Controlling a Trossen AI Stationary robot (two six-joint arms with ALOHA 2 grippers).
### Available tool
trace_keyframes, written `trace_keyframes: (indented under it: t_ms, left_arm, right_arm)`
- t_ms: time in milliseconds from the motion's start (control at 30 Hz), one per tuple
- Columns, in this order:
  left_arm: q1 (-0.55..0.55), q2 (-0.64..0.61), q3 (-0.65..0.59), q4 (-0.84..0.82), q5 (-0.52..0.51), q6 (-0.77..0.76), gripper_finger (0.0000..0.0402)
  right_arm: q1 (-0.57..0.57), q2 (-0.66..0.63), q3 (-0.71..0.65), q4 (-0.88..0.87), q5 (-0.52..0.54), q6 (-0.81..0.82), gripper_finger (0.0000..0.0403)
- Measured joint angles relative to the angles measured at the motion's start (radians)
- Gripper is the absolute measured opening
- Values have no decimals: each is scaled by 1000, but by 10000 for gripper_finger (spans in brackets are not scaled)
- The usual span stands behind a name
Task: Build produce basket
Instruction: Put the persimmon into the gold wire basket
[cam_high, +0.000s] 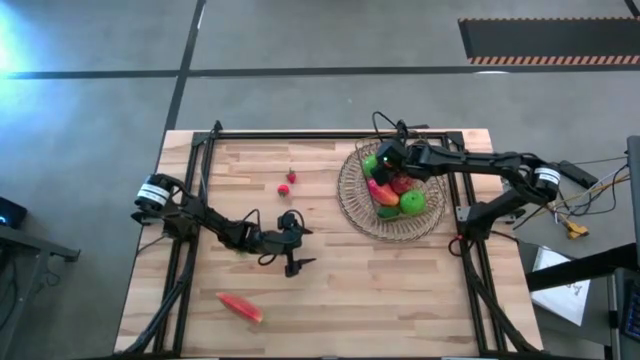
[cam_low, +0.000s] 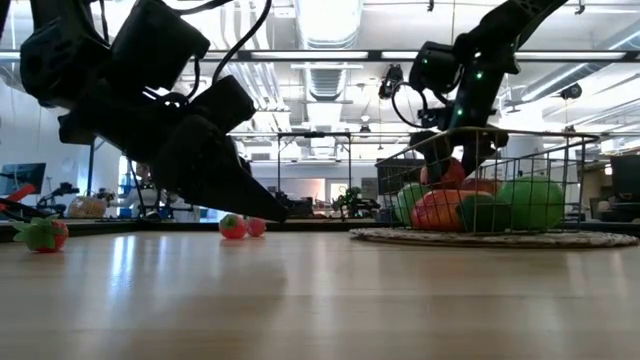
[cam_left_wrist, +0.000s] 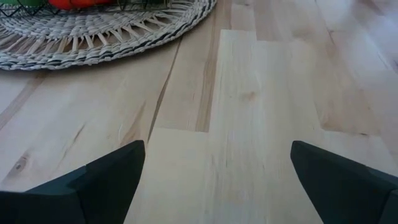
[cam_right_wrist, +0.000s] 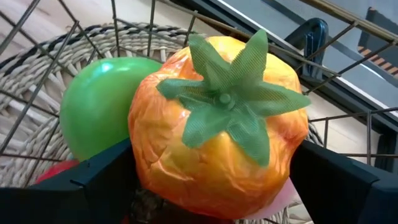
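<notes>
Left gripper is hovering low over the bare middle of the table with its fingers standing wide apart and nothing between them. Nearest the front edge, the long red watermelon slice is lying alone on the wood, not yet collected. Farther back, two small red strawberries are sitting together on the boards, well apart from the basket. Beyond them on the right, the wire basket is already holding most of the produce: green apples, a pink piece and something red. Right gripper is reaching down into it, its fingers spread either side of the orange-red tomato (touching or just clear of it, I cannot tell), so the tomato is looking as good as delivered. By my reckoning the build is running well past halfway, with the watermelon slice and the strawberries remaining.
</notes>
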Motion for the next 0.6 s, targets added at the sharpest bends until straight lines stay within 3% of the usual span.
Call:
trace_keyframes:
  t_ms: [400,600]
  left_arm:
    - [0,0,0,0,0,0,386]
    - [0,0,0,0,0,0,386]
  right_arm:
    - [1,-59,0,-84,-24,-4,365]
    - [1,-59,0,-47,-24,-14,365]
